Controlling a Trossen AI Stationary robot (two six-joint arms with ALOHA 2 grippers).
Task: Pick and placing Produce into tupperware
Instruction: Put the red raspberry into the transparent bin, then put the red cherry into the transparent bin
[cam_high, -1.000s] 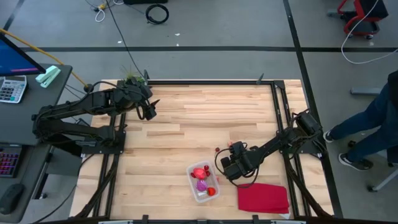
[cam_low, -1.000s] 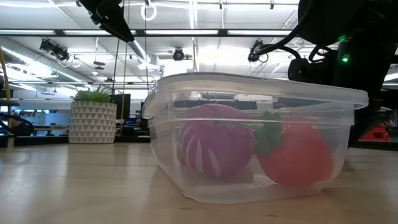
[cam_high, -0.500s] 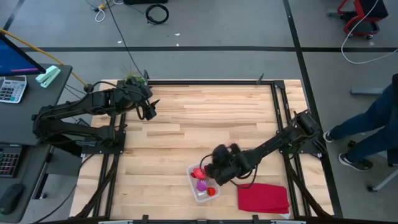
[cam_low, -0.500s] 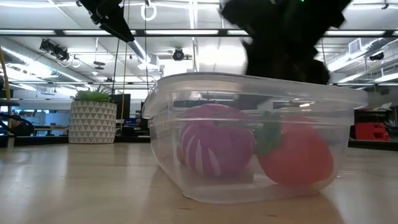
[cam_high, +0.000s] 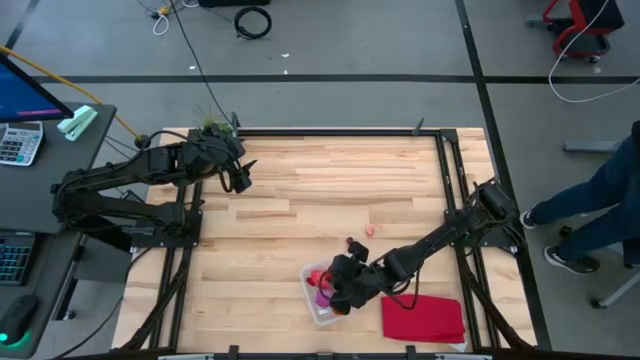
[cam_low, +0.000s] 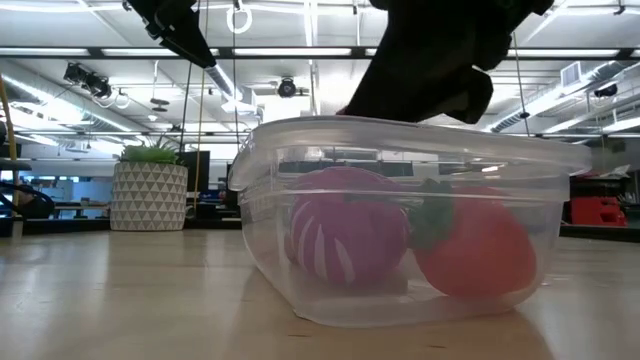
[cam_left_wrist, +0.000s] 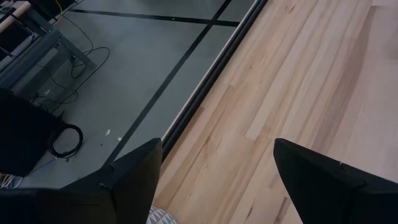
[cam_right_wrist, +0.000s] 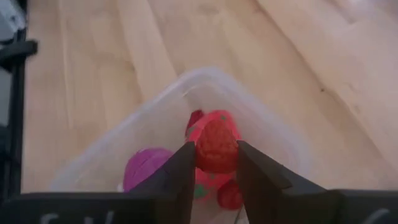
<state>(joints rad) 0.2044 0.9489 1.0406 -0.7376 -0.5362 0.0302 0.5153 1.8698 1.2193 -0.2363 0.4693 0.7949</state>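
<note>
The clear tupperware (cam_high: 318, 300) sits near the table's near edge, close up in the low view (cam_low: 400, 300). Inside it lie a purple piece (cam_low: 345, 240), a larger red-pink piece (cam_low: 478, 252) and a small red one (cam_right_wrist: 230, 195). My right gripper (cam_high: 343, 287) hovers over the tupperware, shut on a small red produce piece (cam_right_wrist: 216, 147). Another small red piece (cam_high: 368, 230) rests on the wood beyond it. My left gripper (cam_high: 238, 178) waits open at the far left corner, its fingers wide apart (cam_left_wrist: 214, 168). My right gripper pinches the small red produce piece (cam_right_wrist: 216, 147) between its two fingers (cam_right_wrist: 181, 171), one on each side of it. The fingers slant down from the table's right side. The piece is lifted clear, above the open tupperware.
A flat red cloth (cam_high: 423, 318) lies to the right of the tupperware at the near edge. A green plant in a white patterned pot (cam_low: 148, 195) stands at the far left corner by my left gripper. Bare wood spans the table's middle. A person's leg shows off the right side.
My right gripper has moved from the right of the tupperware toward the table's left and near edge, and now stands above the container with the small red piece between its fingers. The tupperware and its contents have stayed in place.
</note>
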